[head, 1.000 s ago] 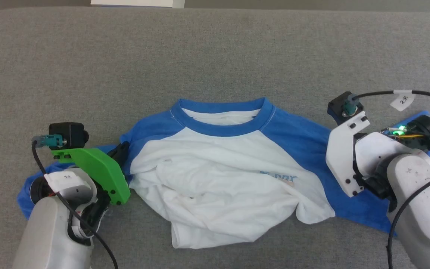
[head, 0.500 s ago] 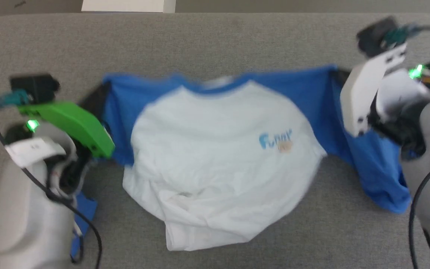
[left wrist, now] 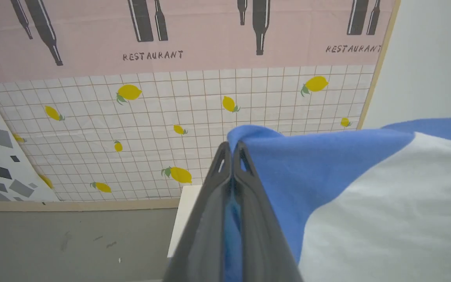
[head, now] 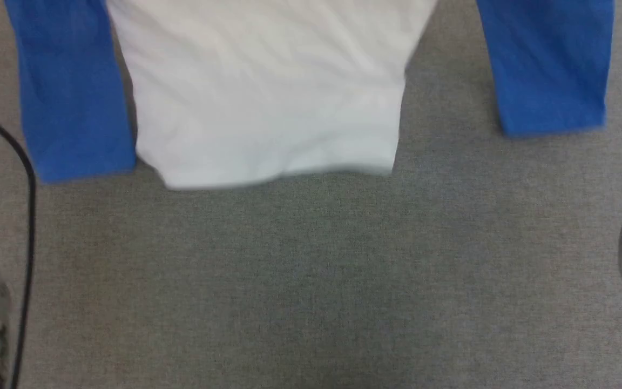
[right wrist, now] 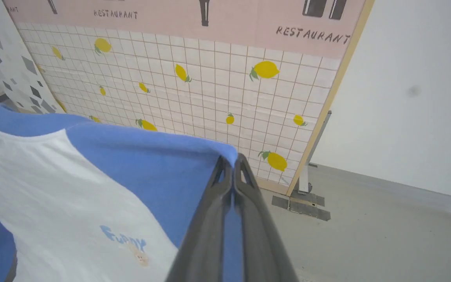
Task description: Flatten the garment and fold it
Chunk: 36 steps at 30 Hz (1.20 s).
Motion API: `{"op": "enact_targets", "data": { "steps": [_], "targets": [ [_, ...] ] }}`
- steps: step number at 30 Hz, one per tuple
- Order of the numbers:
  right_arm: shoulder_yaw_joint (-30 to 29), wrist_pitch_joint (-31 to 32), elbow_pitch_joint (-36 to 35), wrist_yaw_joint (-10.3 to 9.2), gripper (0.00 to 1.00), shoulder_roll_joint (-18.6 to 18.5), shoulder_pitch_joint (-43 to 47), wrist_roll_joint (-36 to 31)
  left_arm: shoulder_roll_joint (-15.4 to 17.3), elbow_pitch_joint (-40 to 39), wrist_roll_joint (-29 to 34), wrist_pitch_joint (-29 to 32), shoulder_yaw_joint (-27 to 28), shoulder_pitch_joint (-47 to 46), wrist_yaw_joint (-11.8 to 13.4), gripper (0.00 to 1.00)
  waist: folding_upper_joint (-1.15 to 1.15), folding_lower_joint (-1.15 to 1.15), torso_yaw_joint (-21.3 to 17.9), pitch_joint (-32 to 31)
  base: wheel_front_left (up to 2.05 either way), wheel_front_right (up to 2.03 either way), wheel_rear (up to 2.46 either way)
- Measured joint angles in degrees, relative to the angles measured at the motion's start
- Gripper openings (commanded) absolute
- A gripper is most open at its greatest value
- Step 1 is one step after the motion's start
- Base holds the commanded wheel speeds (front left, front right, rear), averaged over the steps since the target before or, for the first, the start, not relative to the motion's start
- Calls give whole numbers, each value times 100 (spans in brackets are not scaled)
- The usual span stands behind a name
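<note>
Blue shoulder fabric pinched on both sides – left gripper (left wrist: 232, 150) clamped tight on one shoulder of garment (head: 262, 97), right gripper (right wrist: 232, 162) same deal on other shoulder. Held up, spread between them, white body and both sleeves dangling over grey fabric surface (head: 311, 281). Lemon-print wall panel (left wrist: 131, 117) behind.

Counted were: raglan T-shirt (head: 262, 97): 1 | blue sleeves (head: 71, 92): 2 | left pincer (left wrist: 232, 150) plus right pincer (right wrist: 231, 160): 2 | grey bench (head: 311, 281): 1 | black cable (head: 30, 216): 1 | lemon-print wall panel (left wrist: 170, 109): 1
</note>
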Motion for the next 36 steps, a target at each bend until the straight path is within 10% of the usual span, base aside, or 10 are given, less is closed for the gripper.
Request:
{"op": "enact_targets", "data": {
  "steps": [18, 28, 36],
  "targets": [
    [-443, -1641, 1239, 2, 0, 178, -1697, -1048, 190, 1399, 623, -1779, -193, -1679, 78, 0, 0, 0, 133, 538, 0, 0, 0],
    [550, -1771, 205, 2, 0, -745, 1017, 598, 18, 936, 52, -1898, -259, 431, -132, 0, 0, 0, 182, 57, 0, 0, 0],
    [436, -1993, -1370, 2, 0, -588, 4262, 1299, -310, -302, -625, -1891, 183, 3387, 197, 0, 0, -1, 130, -574, 0, 0, 0]
  ]
}}
